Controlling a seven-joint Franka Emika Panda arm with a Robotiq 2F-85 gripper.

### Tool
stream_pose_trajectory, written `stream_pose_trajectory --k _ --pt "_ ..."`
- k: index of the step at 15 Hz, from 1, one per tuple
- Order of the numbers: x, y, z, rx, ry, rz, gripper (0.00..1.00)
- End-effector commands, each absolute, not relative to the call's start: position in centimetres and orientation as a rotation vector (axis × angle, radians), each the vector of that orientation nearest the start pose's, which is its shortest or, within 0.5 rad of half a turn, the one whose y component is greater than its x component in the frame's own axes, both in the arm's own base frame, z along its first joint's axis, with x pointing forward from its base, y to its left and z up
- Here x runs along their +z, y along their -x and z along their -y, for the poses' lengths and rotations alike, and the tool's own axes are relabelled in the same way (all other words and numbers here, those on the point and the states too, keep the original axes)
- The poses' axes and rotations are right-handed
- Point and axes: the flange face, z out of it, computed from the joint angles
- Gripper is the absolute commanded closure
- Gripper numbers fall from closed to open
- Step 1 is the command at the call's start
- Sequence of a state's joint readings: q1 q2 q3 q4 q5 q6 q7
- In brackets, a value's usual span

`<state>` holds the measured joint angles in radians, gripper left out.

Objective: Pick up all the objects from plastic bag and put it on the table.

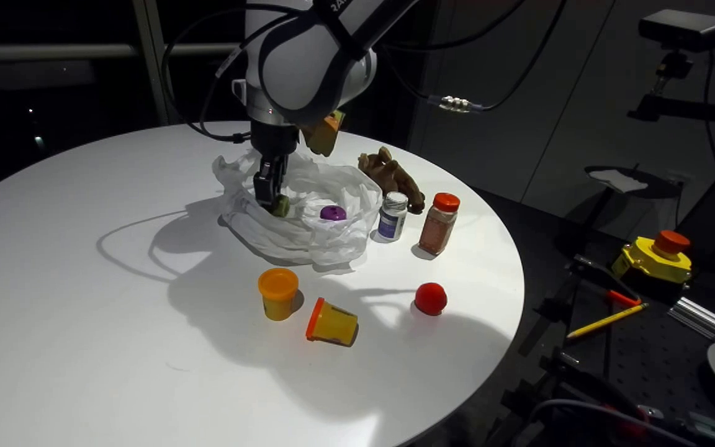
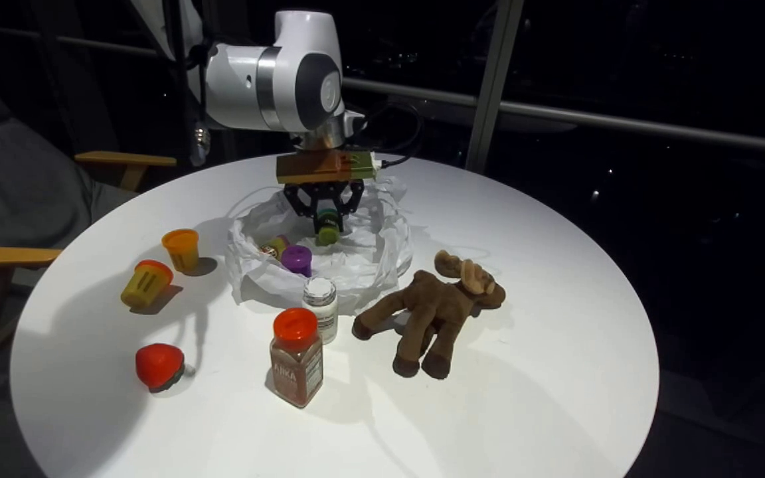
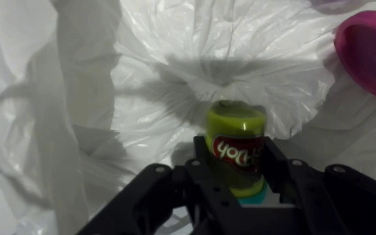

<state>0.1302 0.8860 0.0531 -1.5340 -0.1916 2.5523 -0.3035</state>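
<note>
In the wrist view a green cup [image 3: 237, 125] with a red label lies tilted between the fingers of my gripper [image 3: 234, 141], which is shut on it, a pad against each side. Both sit within the opened plastic bag [image 2: 376, 262]. Also in the bag are a purple can [image 2: 297, 259] and a yellow cup with a pink rim [image 3: 367, 54]. Around it on the white table [image 1: 115, 347] are the brown plush figure [image 2: 442, 305], red-capped bottle [image 1: 438, 226], white bottle [image 1: 391, 218], orange cup [image 1: 278, 297], yellow cup [image 1: 336, 324] and red ball [image 1: 431, 298].
The bag's crumpled walls [image 1: 339, 248] rise around the gripper. A dark bench with a yellow and red button [image 1: 655, 257] stands beyond the table's edge. A chair with wooden arms [image 2: 123, 159] is beside the table.
</note>
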Motion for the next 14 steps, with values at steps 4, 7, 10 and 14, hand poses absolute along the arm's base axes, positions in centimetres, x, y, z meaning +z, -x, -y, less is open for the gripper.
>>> stream_pose_trajectory --k 4,7,10,14 --pt "20.8 -68.5 -10.6 -0.168 3.163 0.798 0.81" --pt "23.9 -65.6 -10.6 -0.127 3.157 0.770 0.81" --pt "26.7 -61.4 -10.7 -0.082 3.145 0.766 0.81" --pt "29.8 -55.5 -10.7 -0.056 3.117 0.800 0.81"
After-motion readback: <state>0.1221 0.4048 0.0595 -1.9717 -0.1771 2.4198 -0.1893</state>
